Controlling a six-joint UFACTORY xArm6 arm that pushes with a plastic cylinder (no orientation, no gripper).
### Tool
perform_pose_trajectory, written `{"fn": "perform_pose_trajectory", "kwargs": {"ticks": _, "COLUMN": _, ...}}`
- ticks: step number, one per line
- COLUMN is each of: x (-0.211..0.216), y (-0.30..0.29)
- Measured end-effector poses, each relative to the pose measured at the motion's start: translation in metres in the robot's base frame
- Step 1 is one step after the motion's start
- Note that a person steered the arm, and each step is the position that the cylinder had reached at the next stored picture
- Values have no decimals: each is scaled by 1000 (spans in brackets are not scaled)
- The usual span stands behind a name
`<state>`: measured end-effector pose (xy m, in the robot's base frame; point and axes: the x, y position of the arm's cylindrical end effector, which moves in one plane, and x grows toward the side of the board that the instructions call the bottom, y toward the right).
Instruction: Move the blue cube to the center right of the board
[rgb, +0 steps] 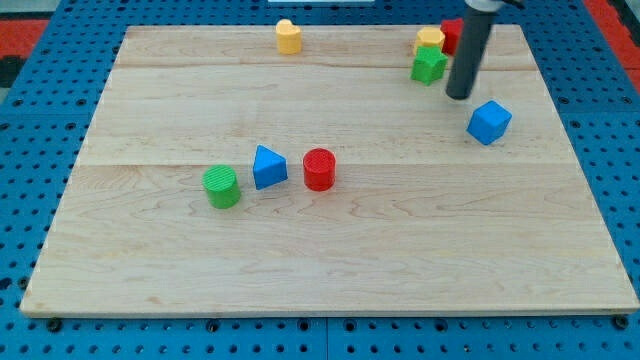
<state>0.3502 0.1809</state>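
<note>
The blue cube (489, 122) lies on the wooden board (330, 250) at the view's right, a little above mid-height. My tip (459, 96) is just up and to the left of the blue cube, with a small gap between them. The dark rod comes down from the view's top right.
A green block (428, 66), a yellow block (431, 40) and a red block (451, 35) cluster at the top right, left of the rod. A yellow block (288, 37) sits at the top middle. A green cylinder (221, 187), a blue triangular block (268, 167) and a red cylinder (319, 169) stand left of centre.
</note>
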Motion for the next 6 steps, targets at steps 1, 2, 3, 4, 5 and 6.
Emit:
{"fn": "perform_pose_trajectory", "kwargs": {"ticks": 1, "x": 28, "y": 4}}
{"fn": "perform_pose_trajectory", "kwargs": {"ticks": 2, "x": 67, "y": 16}}
{"fn": "perform_pose_trajectory", "kwargs": {"ticks": 3, "x": 124, "y": -19}}
{"fn": "perform_pose_trajectory", "kwargs": {"ticks": 4, "x": 178, "y": -95}}
{"fn": "perform_pose_trajectory", "kwargs": {"ticks": 5, "x": 138, "y": -155}}
{"fn": "perform_pose_trajectory", "kwargs": {"ticks": 6, "x": 78, "y": -176}}
